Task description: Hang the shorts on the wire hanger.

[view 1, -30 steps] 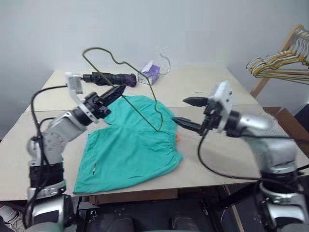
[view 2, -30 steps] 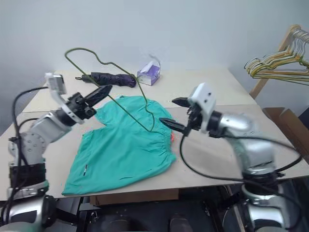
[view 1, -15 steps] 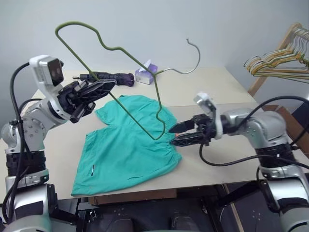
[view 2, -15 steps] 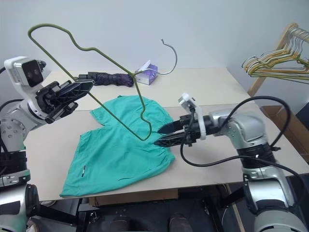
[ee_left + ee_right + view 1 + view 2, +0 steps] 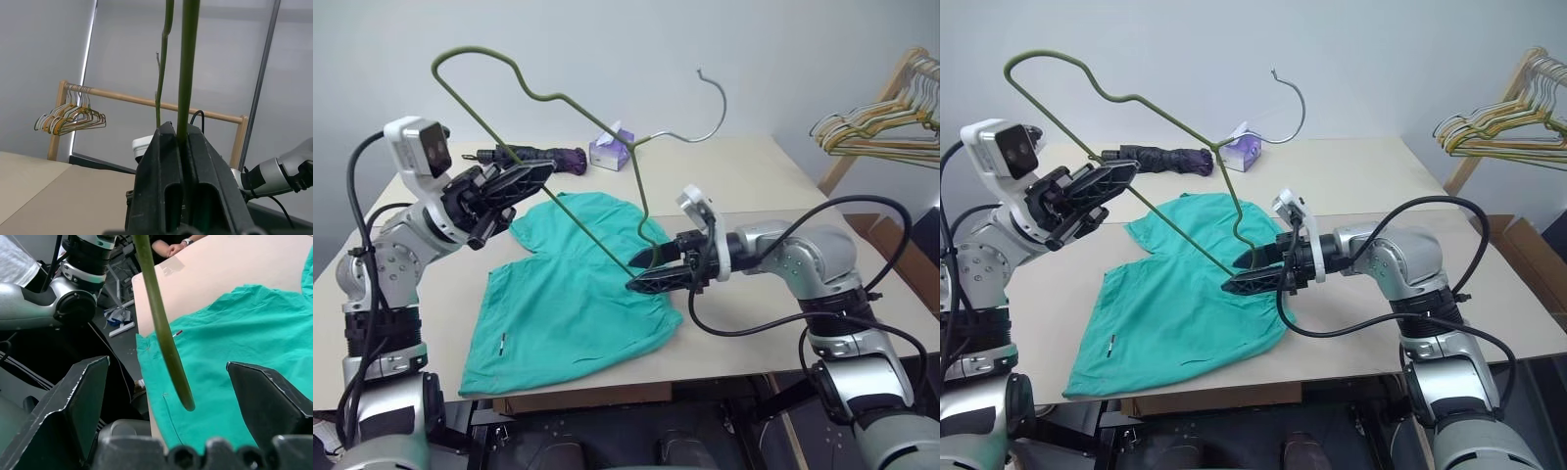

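The teal-green shorts [image 5: 568, 294] lie flat on the table, waistband toward my right arm. My left gripper [image 5: 544, 172] is shut on the long bar of the wire hanger [image 5: 590, 227] and holds it tilted in the air, hook [image 5: 710, 98] up at the right. The bar rises between its fingers [image 5: 168, 147]. The hanger's lower corner hangs just above the waistband. My right gripper [image 5: 634, 271] is open there, one finger on each side of that corner. In the right wrist view the wire's end [image 5: 161, 333] sits between the spread fingers [image 5: 83, 396], touching neither, with the shorts [image 5: 244, 333] beyond.
A folded purple umbrella [image 5: 533, 155] and a tissue box [image 5: 610, 152] lie at the back of the beige table [image 5: 754, 166]. A wooden rack with a bunch of hangers [image 5: 876, 127] stands off the table's right side. A person's hands [image 5: 171, 247] rest at the left edge.
My left gripper has lifted and swung the hanger upright, its hook now high. My right gripper has moved left and rolled, coming to straddle the hanger's lower corner over the waistband.
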`<action>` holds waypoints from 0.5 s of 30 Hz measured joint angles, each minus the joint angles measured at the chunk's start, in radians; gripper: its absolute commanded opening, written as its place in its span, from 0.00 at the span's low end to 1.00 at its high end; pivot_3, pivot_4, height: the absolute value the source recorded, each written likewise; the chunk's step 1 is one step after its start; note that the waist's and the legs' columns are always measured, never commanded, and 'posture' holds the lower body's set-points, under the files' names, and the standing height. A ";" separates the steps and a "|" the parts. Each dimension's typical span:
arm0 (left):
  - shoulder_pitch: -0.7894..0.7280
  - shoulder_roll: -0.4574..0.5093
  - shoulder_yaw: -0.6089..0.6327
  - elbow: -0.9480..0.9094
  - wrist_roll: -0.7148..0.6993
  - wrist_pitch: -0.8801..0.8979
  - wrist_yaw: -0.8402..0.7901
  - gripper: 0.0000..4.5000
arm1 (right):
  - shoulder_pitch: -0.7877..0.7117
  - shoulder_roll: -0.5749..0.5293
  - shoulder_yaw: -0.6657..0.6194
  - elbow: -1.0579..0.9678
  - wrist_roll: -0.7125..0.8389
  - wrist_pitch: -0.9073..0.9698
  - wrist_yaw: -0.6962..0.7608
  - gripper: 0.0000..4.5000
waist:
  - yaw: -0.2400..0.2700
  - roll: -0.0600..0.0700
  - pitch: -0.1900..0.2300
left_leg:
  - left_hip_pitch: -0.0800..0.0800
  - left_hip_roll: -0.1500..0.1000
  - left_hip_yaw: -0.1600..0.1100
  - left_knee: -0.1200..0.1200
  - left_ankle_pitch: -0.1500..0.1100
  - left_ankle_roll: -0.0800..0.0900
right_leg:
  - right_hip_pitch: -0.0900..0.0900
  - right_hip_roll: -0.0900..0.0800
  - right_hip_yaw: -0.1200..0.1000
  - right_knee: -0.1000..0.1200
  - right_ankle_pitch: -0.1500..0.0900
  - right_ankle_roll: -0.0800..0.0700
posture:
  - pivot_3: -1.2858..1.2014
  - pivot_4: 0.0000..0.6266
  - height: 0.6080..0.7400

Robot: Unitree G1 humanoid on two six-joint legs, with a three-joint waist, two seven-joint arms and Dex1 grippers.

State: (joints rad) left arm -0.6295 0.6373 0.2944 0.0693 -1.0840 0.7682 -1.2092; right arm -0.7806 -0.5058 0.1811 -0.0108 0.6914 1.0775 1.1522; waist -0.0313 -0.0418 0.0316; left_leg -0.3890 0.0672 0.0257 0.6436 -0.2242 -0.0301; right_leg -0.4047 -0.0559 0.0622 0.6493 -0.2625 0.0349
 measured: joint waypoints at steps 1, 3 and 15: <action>0.000 0.000 0.000 0.000 0.001 0.000 0.000 0.00 | 0.000 0.007 0.000 0.000 0.000 0.000 -0.006 0.96 | -0.001 0.000 0.000 | 0.000 0.000 0.000 0.000 0.000 0.000 | 0.000 0.000 0.000 0.000 0.000 0.000 | 0.53 0.00 1.00; 0.000 0.000 0.000 0.000 0.004 0.000 -0.001 0.00 | 0.000 0.010 0.000 0.000 0.000 0.000 -0.012 0.87 | -0.002 0.000 0.000 | 0.000 0.000 0.000 0.000 0.000 0.000 | 0.000 0.000 0.000 0.000 0.000 0.000 | 0.53 0.00 1.00; 0.000 -0.012 0.007 0.016 0.026 -0.008 -0.006 0.00 | 0.000 0.022 0.001 0.012 -0.001 -0.006 -0.019 0.03 | -0.008 0.000 0.000 | 0.000 0.000 0.000 0.000 0.000 0.000 | 0.000 0.000 0.000 0.000 0.000 0.000 | 0.53 0.00 1.00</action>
State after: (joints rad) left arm -0.6291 0.6256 0.3012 0.0849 -1.0582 0.7604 -1.2147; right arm -0.7807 -0.4842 0.1819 0.0014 0.6900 1.0716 1.1329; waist -0.0391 -0.0418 0.0316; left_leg -0.3890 0.0672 0.0255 0.6437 -0.2242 -0.0301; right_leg -0.4047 -0.0559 0.0621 0.6494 -0.2624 0.0349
